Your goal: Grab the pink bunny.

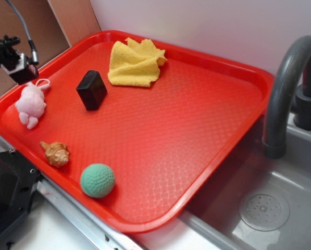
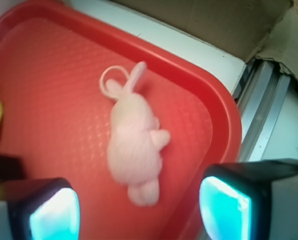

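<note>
One camera sits high and looks down at a slant on the whole red tray (image 1: 197,130) and the sink (image 1: 280,208). The other rides on the arm, close above the tray's left corner. Both see the pink bunny (image 1: 31,105) (image 2: 134,137) there.

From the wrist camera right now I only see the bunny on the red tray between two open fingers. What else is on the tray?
Observer: A green ball, a seashell, a black block and a yellow cloth.
Operator: Which is closest to the bunny?
Observer: The seashell lies nearest the bunny, toward the tray's front edge, not touching it.
Operator: Is the gripper down on the bunny?
Observer: No, the gripper sits apart from it; in the exterior view it is near the loop string.
</note>
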